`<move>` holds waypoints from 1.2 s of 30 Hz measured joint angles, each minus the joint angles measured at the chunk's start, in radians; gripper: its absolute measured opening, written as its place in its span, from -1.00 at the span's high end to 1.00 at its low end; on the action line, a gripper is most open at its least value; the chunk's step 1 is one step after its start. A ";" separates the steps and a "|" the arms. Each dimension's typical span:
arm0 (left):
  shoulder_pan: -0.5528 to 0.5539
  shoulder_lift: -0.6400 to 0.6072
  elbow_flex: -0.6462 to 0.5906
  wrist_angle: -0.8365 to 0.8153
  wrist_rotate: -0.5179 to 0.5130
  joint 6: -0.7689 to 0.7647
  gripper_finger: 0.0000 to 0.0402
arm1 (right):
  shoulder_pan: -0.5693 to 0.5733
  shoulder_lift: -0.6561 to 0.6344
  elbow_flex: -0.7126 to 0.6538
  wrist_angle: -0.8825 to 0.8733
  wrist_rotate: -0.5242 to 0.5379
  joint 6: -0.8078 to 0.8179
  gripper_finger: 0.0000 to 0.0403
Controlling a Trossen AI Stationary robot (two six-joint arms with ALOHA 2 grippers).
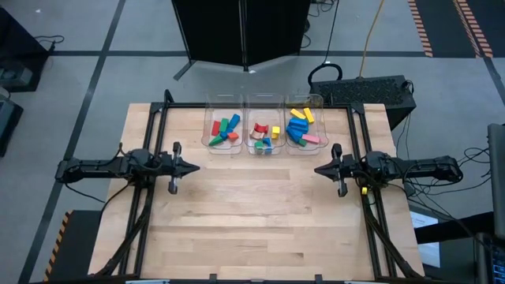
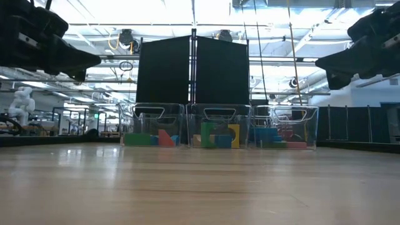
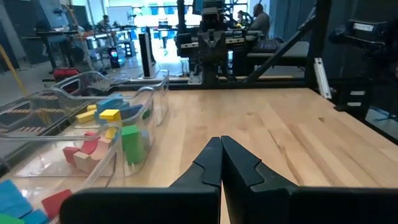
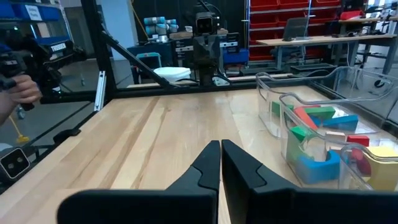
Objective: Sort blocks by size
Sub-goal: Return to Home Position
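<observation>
Pale wooden desk (image 1: 260, 229) carries three clear plastic bins (image 1: 264, 99) along its far edge, and the small coloured toy blocks (image 1: 224, 130) all lie inside them, grouped by bin. The left pincer (image 1: 193, 167) and right pincer (image 1: 318, 169) hover at opposite sides, fingers pressed together on nothing, which suggests the sorting is done.

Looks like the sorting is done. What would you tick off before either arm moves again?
1. No small toy blocks loose on the light wooden table: ok, all that show lie in bins.
2. The three clear plastic bins upright in a row at the far edge: ok.
3. The left gripper empty, fingers shut: ok.
4. The right gripper empty, fingers shut: ok.
5. Both arms apart from the bins, at the table's sides: ok.
6. Blocks grouped rightly by size: cannot tell, they overlap.
</observation>
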 joint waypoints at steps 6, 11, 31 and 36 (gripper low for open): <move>0.000 0.001 0.000 0.000 0.021 0.000 1.00 | 0.000 0.000 0.000 0.013 0.000 0.003 1.00; 0.000 0.001 0.000 0.000 0.021 0.000 1.00 | 0.000 0.000 0.000 0.011 0.000 0.003 1.00; 0.000 0.001 0.000 0.001 0.020 0.001 1.00 | 0.000 0.000 0.000 0.011 -0.001 0.003 1.00; 0.000 0.001 0.000 0.001 0.019 0.001 1.00 | 0.000 0.000 0.000 0.011 -0.001 0.003 1.00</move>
